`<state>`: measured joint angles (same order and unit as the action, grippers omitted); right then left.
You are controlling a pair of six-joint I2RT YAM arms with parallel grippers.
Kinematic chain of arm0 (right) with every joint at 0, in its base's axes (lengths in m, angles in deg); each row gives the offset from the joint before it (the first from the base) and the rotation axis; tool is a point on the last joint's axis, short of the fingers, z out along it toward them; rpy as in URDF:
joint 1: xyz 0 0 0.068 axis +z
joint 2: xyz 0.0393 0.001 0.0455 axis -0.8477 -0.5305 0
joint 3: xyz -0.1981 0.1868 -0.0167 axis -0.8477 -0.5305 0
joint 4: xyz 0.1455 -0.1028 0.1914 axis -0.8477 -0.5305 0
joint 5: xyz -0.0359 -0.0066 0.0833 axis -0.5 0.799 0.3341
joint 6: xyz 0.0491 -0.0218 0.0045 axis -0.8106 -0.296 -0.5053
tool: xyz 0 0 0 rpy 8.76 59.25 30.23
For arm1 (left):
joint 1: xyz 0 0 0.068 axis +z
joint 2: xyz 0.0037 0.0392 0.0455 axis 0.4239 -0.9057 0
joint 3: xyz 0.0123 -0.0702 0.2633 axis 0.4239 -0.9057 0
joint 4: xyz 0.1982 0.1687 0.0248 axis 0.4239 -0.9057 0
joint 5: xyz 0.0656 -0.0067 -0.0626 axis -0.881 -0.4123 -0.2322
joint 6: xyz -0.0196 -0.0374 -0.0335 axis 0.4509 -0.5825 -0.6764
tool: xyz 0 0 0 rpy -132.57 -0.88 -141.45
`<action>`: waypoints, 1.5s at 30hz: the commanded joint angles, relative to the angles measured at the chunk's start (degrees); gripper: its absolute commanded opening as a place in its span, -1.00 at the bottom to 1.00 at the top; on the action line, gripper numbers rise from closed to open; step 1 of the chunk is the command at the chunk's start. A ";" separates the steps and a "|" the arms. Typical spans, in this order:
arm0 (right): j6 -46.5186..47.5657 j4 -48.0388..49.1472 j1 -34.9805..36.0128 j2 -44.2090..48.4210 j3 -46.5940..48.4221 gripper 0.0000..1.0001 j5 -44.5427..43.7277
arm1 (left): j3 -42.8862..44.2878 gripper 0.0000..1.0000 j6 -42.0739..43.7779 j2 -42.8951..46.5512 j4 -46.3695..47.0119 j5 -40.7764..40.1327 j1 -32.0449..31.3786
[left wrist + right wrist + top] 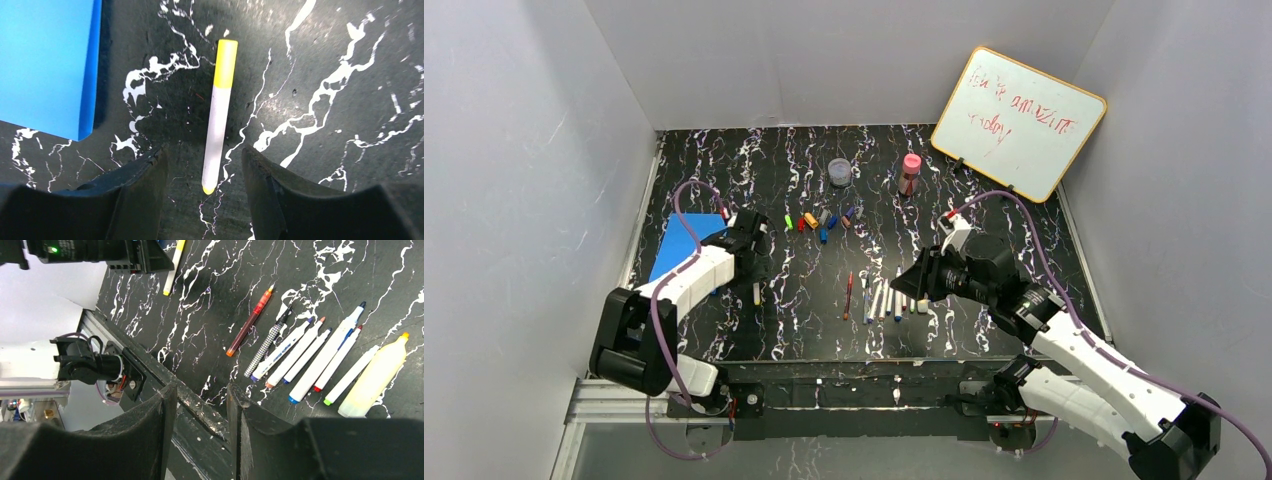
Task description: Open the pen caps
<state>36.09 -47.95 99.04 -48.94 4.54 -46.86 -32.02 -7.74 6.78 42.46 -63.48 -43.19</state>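
A white pen (218, 125) with a yellow cap (225, 64) lies on the black marbled table (350, 100). My left gripper (204, 159) is open and just above it, with its fingers on either side of the pen's uncapped end. The same pen (756, 293) lies below the left gripper (759, 265) in the top view. Several loose coloured caps (821, 220) lie at mid table. A row of pens (310, 347) with bare tips, a thin dark red pen (249, 321) and a yellow highlighter (375, 377) lie together. My right gripper (199, 390) is open and empty, held above the table beside that row (884, 298).
A blue pad (686, 245) lies left of the left gripper. A round clear jar (839, 172) and a pink-capped bottle (910, 174) stand at the back. A whiteboard (1019, 120) leans in the back right corner. White walls enclose the table.
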 commanded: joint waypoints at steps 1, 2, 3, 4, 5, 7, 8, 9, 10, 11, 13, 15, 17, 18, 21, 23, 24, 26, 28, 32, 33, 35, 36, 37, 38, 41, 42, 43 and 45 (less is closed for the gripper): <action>-1.25 2.18 -0.08 1.67 -0.57 -0.01 1.14 | -2.27 0.02 -1.85 -1.59 1.12 1.43 0.41; -1.36 2.17 -0.09 1.72 -0.53 -0.01 1.22 | -2.60 0.00 -2.21 -1.86 1.37 1.88 0.41; -1.39 2.18 -0.10 1.73 -0.56 -0.01 1.23 | -2.89 -0.03 -2.44 -2.12 1.58 2.60 0.37; -1.47 2.20 -0.12 1.73 -0.56 -0.01 1.22 | -3.06 -0.06 -2.74 -2.39 1.94 3.22 0.43; -1.48 2.29 -0.08 1.66 -0.49 -0.01 1.20 | -3.30 -0.08 -3.08 -2.75 2.33 3.89 0.41; -1.65 2.46 -0.12 1.64 -0.51 -0.01 1.29 | -3.78 -0.14 -3.65 -3.54 2.95 5.05 0.38; -1.73 2.55 -0.05 1.64 -0.54 -0.01 1.29 | -3.87 -0.18 -3.89 -3.95 3.12 5.61 0.43; -1.78 2.56 -0.10 1.59 -0.54 -0.01 1.34 | -4.04 -0.21 -4.15 -4.31 3.36 6.08 0.38; -1.82 2.52 -0.05 1.61 -0.56 -0.01 1.37 | -4.26 -0.25 -4.48 -4.59 3.73 6.68 0.37; -1.87 2.56 -0.07 1.64 -0.53 -0.01 1.34 | -4.50 -0.29 -4.76 -4.89 4.02 7.10 0.32; -1.99 2.45 -0.12 1.79 -0.65 -0.01 1.19 | -4.92 -0.37 -5.34 -5.02 4.53 7.86 0.29; -2.16 2.43 -0.09 1.98 -0.81 -0.01 1.11 | -5.49 -0.44 -6.21 -5.02 4.93 8.31 0.27; -2.33 2.42 -0.06 2.21 -0.97 -0.02 0.99 | -6.17 -0.55 -7.24 -4.98 5.49 8.92 0.21; -2.42 2.28 -0.07 2.24 -1.01 -0.02 0.93 | -6.38 -0.59 -7.63 -4.94 5.78 9.27 0.07; -2.66 2.19 -0.12 2.43 -1.12 -0.02 0.64 | -7.41 -0.69 -9.61 -4.57 6.57 10.00 -0.77; -2.86 2.12 -0.11 2.52 -1.26 -0.02 0.57 | -7.90 -0.74 -10.93 -4.35 7.31 10.08 -2.09; -2.96 2.08 -0.06 2.52 -1.30 -0.02 0.53 | -7.98 -0.76 -11.45 -4.44 7.61 9.95 -3.14; -3.25 2.06 -0.11 2.56 -1.51 -0.02 0.48 | -7.95 -0.79 -12.58 -5.12 8.14 9.37 -5.36; -3.53 1.98 -0.09 2.69 -1.70 -0.02 0.41 | -7.73 -0.84 -13.74 -6.17 8.87 8.96 -7.71; -3.82 0.96 -0.08 3.32 -1.73 -0.02 0.16 | -6.85 -0.90 -16.23 -8.46 10.41 8.34 -11.44; -3.85 0.63 -0.12 3.51 -1.75 -0.02 0.00 | -6.59 -0.90 -17.10 -8.79 10.74 8.13 -12.34; -3.98 0.21 -0.11 3.73 -1.93 -0.02 -0.22 | -6.07 -0.91 -19.17 -9.35 11.47 7.80 -14.40; -4.02 0.07 -0.12 3.75 -2.02 -0.02 -0.30 | -6.06 -0.90 -20.73 -9.53 11.83 7.48 -15.46; -4.07 0.01 -0.12 3.60 -1.99 -0.02 -0.22 | -6.00 -0.88 -21.93 -9.58 12.11 7.06 -16.59; -4.11 -0.03 -0.12 3.35 -1.89 -0.02 -0.32 | -6.01 -0.87 -23.30 -9.59 12.39 6.74 -17.47; -4.23 -0.16 -0.05 2.08 -1.23 -0.02 -0.32 | -6.55 -0.85 -26.15 -8.90 13.34 6.36 -19.44; -4.16 -0.36 -0.07 1.33 -0.81 -0.03 -0.24 | -6.61 -0.82 -26.73 -8.52 13.49 6.41 -19.83; -3.93 -0.63 -0.04 0.45 -0.29 -0.03 -0.24 | -6.61 -0.78 -26.82 -8.09 13.34 6.46 -20.07; -3.28 -1.53 -0.12 -1.73 1.04 -0.04 -0.50 | -6.35 -0.64 -26.67 -6.48 12.64 6.54 -20.13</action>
<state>32.09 -48.47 99.06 -47.61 2.75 -46.93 -35.97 -31.52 0.09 61.24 -57.23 -62.44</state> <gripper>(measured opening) 0.488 0.140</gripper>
